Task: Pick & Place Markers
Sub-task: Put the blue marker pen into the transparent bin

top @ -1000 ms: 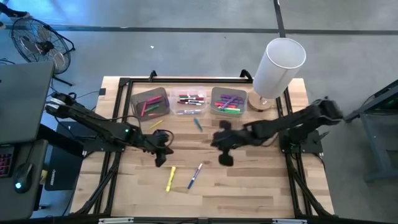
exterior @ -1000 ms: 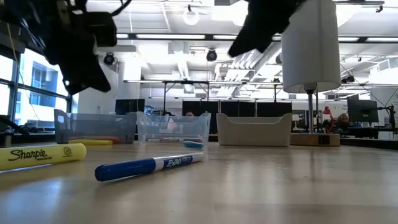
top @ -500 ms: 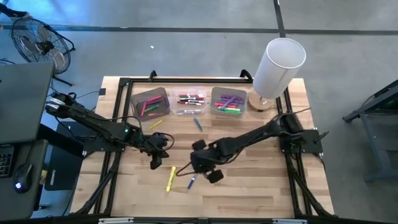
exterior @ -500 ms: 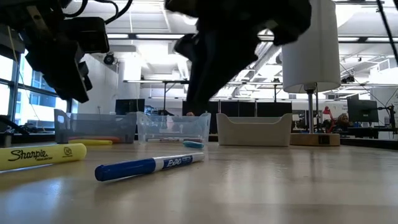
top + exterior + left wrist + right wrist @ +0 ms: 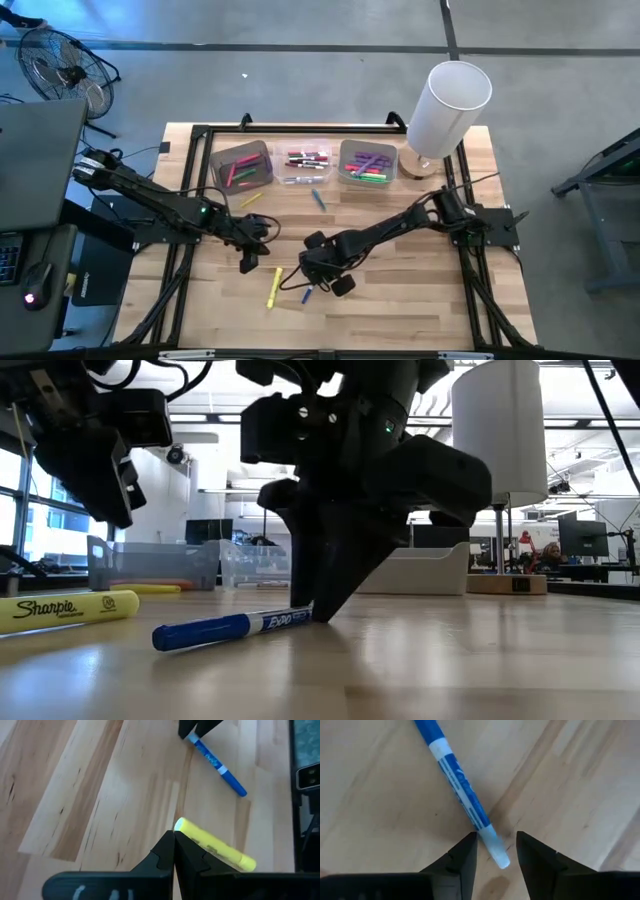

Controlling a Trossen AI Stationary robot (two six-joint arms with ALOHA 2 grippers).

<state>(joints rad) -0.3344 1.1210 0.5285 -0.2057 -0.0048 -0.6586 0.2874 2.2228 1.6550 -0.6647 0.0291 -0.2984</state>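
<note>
Right gripper (image 5: 312, 281) is down at the table near the front middle, fingers parted, straddling the pale end of the blue marker (image 5: 461, 789); in the right wrist view the fingers (image 5: 461, 857) sit on either side of the marker tip with a gap on each side, not clamped, nothing lifted. In the low view the right gripper (image 5: 325, 610) has its tips on the wood right at the white-barrelled end of the blue marker (image 5: 235, 627), which lies flat. Left gripper (image 5: 250, 258) hangs well above the table to the left of that, fingers pressed together, holding nothing; the left wrist view shows its closed fingertips (image 5: 173, 851) over the near end of the yellow highlighter (image 5: 215, 845), not touching. Yellow highlighter (image 5: 273, 287) lies flat on the wood just beside the blue marker (image 5: 308, 293), slightly apart. Another yellow marker (image 5: 249, 200) and a blue one (image 5: 318, 199) lie loose on the table just in front of the bins. Three bins in a row along the back: grey bin (image 5: 241, 164) with pink, green and orange markers, clear bin (image 5: 306, 165) with red and dark ones, right bin (image 5: 368, 163) with purple and green ones. White lamp (image 5: 446, 105) stands at the back right corner of the table (image 5: 400, 300).
</note>
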